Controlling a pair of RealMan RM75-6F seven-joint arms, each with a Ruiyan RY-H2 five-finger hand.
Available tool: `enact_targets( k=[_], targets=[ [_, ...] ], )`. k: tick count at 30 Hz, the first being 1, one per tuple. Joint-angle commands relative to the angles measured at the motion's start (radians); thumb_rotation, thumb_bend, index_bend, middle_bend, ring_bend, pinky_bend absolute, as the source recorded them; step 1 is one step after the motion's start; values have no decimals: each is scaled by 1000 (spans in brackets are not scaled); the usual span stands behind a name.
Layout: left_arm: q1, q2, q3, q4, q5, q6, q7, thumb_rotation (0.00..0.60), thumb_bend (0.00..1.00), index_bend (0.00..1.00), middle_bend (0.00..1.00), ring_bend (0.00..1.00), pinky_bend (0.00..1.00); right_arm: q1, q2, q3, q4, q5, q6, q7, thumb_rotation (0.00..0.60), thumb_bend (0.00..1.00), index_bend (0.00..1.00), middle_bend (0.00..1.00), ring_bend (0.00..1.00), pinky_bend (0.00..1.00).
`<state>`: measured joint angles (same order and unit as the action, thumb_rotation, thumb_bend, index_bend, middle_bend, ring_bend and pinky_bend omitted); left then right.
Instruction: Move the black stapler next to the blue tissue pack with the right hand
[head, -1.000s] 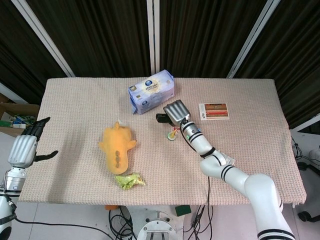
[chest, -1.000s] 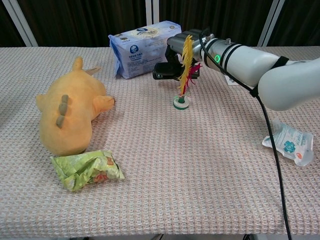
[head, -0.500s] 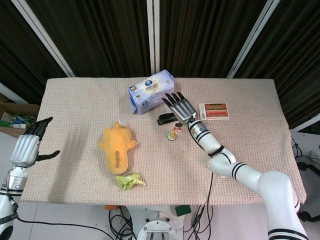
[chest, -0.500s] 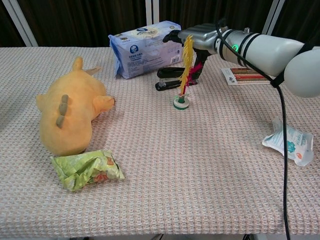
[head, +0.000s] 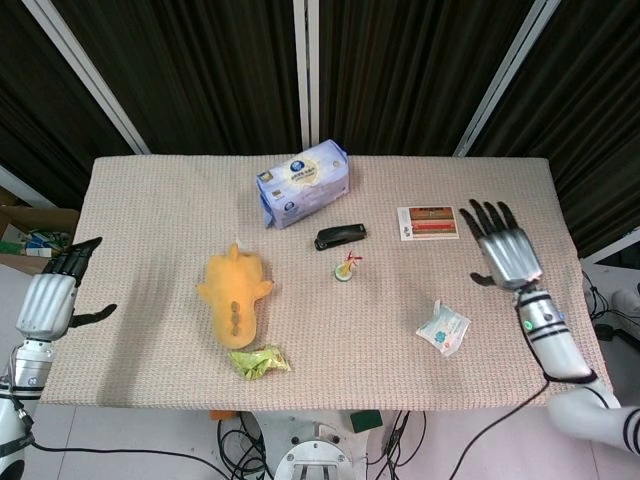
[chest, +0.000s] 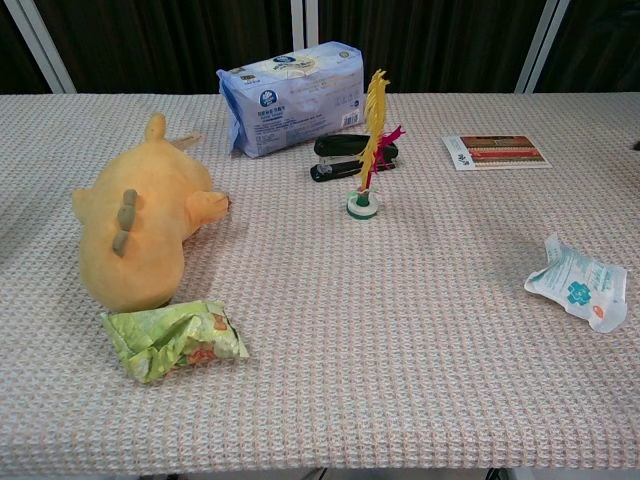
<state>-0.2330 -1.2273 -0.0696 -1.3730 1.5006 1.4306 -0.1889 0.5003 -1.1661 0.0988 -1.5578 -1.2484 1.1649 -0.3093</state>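
Lying just beside the blue tissue pack (head: 304, 183), the black stapler (head: 340, 236) is judged rigid, fairly heavy and best gripped across its long body, while the right hand (head: 505, 250) is seen spread and empty.

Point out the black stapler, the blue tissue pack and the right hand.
black stapler (head: 340, 236), head view, middle of its top.
blue tissue pack (head: 303, 183), head view, top face.
right hand (head: 506, 254), head view, back of the palm.
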Motion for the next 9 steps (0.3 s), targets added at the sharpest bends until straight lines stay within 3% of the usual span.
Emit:
enact_targets(
  k=[1,3,5,9],
  targets=[
    [30,26,32,-6,1,7,117,552,95,55,122,128,209,-244,86,-147,-45,-83,248,62,600,120,0,0,0,0],
    [54,35,47,-13,-22,7,219,438,94,82,122,120,207,-306,60,-185,-7,-114,306,46,600,122,0,0,0,0],
    [75,35,53,-23,-41,20,280,376,94,87,122,108,203,-343,37,-201,23,-140,344,50,600,122,0,0,0,0],
    [115,34,63,-43,-35,71,304,345,94,87,122,105,201,-377,21,-202,57,-171,364,110,600,124,0,0,0,0]
  ],
)
